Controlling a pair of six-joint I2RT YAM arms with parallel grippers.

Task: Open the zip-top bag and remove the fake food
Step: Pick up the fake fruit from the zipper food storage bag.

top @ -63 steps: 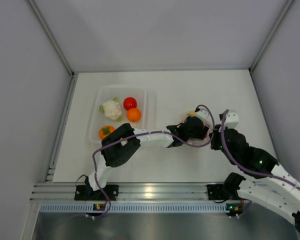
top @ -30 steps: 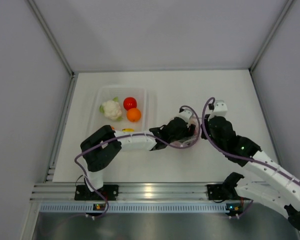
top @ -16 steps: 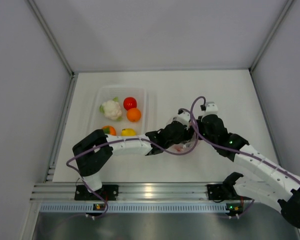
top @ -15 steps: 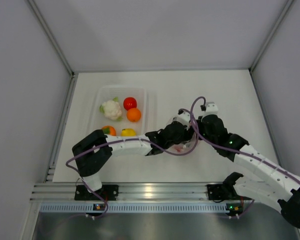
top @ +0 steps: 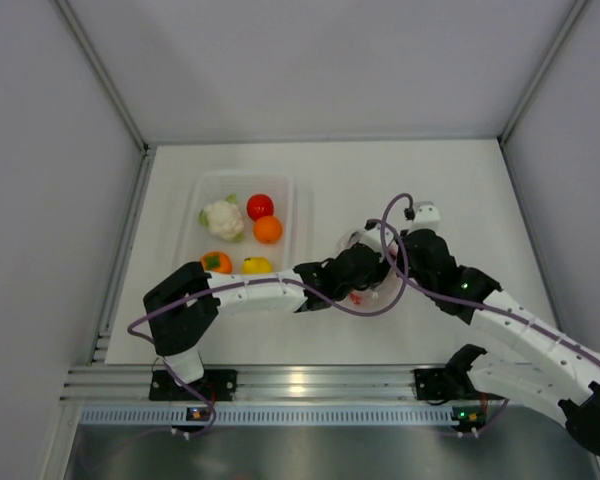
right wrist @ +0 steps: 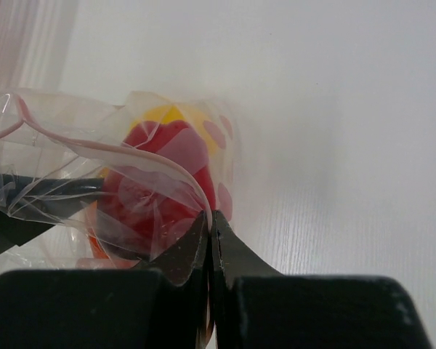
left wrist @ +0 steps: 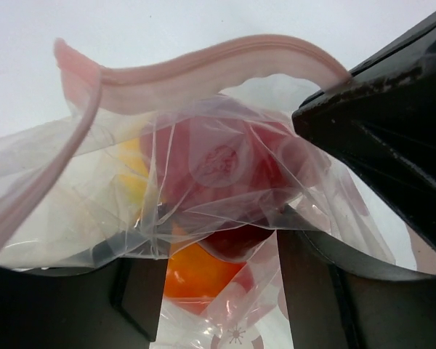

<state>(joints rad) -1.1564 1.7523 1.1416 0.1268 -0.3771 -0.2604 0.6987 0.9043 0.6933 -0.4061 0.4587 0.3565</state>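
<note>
Right wrist view: zip-top bag point(right wrist: 58, 189) rim pinched tight by right gripper point(right wrist: 209, 218), so mouth is held open; left gripper point(left wrist: 221, 287) spread inside, fake food point(left wrist: 225, 167) reached for, no grasp evident.

The left arm stretches low from the lower left of the top view toward the centre, and the left gripper point(top: 365, 275) has its two fingers point(left wrist: 134, 291) standing apart. The right arm comes in from the lower right, bent at the elbow. The right gripper point(right wrist: 210, 216) meets the left one near the centre, its jaws pressed together on the rim of the zip-top bag point(right wrist: 142, 156).
</note>
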